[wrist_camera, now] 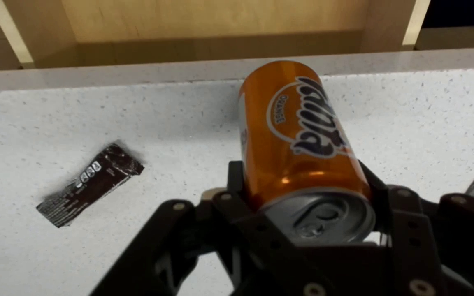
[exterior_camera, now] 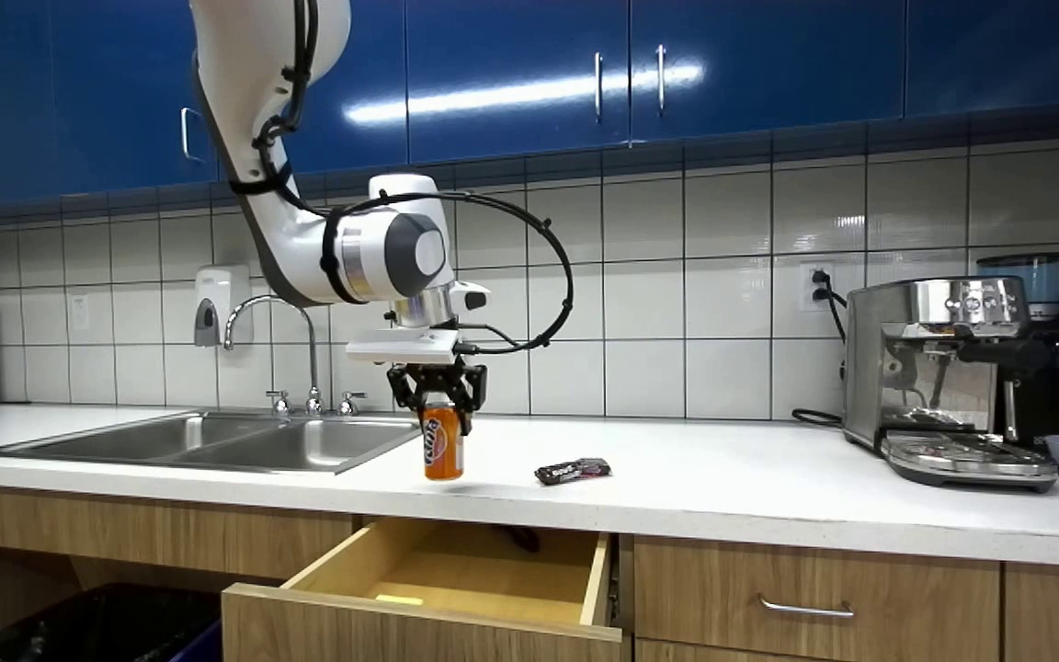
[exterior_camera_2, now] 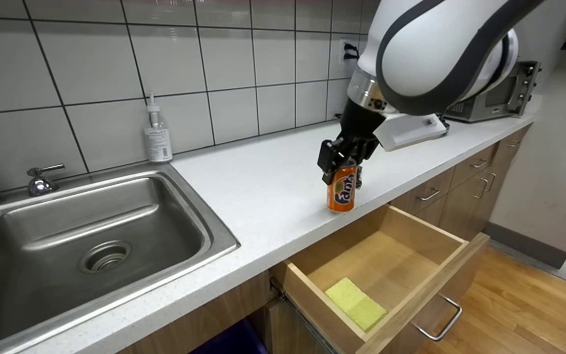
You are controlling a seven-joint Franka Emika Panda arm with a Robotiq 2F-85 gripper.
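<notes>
My jaws grip the can (wrist_camera: 294, 127), roughly upright at the front edge of the counter (exterior_camera: 732, 473), near the pulled-out drawer (exterior_camera_2: 401, 260); I can't tell whether its base touches. Grasping's done, releasing isn't.

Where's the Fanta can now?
In the wrist view, the Fanta can is right of centre, clamped in the gripper, with the dark packet to its left.

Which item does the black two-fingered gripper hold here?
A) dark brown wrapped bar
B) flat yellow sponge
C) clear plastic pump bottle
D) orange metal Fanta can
D: in the wrist view, the gripper clasps the can from both sides, and the bar lies apart.
</notes>
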